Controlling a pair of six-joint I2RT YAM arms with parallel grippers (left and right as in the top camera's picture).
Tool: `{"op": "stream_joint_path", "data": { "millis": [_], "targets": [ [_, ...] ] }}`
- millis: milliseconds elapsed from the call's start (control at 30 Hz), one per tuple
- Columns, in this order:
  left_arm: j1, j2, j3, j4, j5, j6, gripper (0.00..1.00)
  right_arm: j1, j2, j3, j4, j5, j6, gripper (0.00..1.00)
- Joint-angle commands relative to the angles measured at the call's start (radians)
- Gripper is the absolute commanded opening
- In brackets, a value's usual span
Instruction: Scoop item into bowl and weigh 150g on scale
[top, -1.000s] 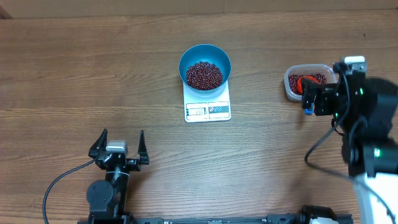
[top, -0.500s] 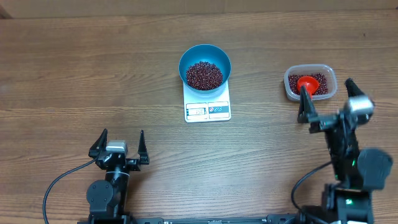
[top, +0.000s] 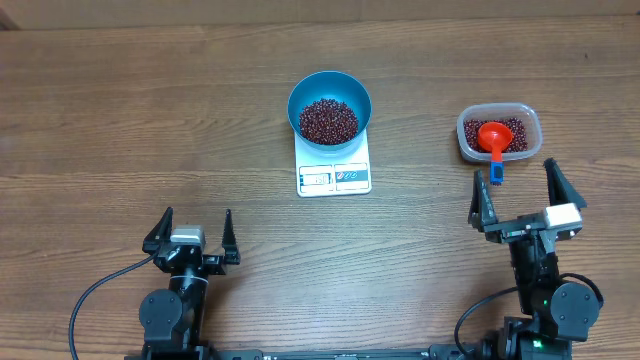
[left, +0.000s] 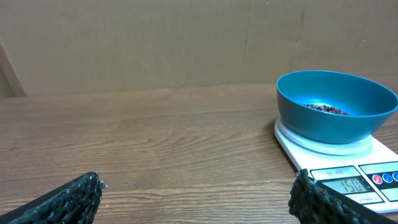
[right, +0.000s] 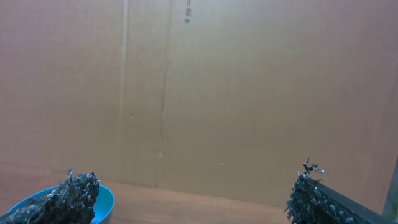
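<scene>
- plainly, one wooden table (top: 120, 100) carries everything; the scale is the landmark for each place below.
- two arms, both on the near side of the scale and well apart from it. the left gripper (top: 197, 216) sits to the scale's near left, fingers spread wide and nothing between them. the right gripper (top: 515, 190) sits to the scale's near right, likewise released and empty.
- one bright-blue bowl (top: 295, 100) stands upright on the scale's far half, touching its platform.
- one white scale (top: 334, 178), flat on the table, its display and label strip along the near edge, clear of the bowl; in the left wrist view the display (left: 352, 185) reads what looks like 150.
- one clear plastic tub (top: 463, 135) stands well to the right of the scale, not touching it.
- one orange-red scoop (top: 491, 137) lies with its head in the tub and its blue-tipped handle hanging over the tub's near rim, pointing toward the right gripper.
- two lots of beans: one pile (top: 328, 120) in the bowl on top of the scale, one thinner layer (top: 515, 128) in the tub to the scale's right, around the scoop head.
</scene>
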Motion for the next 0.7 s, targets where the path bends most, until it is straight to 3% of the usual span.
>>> {"op": "stream_joint_path", "data": {
  "millis": [0, 667],
  "targets": [
    [0.005, -0.011, -0.003, -0.001, 0.007, 0.016, 1.00, 0.004, -0.030, -0.038, 0.006, -0.004, 0.006, 1.00],
    [0.005, -0.011, -0.003, -0.001, 0.007, 0.016, 1.00, 0.004, -0.071, -0.099, -0.036, -0.005, 0.006, 1.00]
  ]
}}
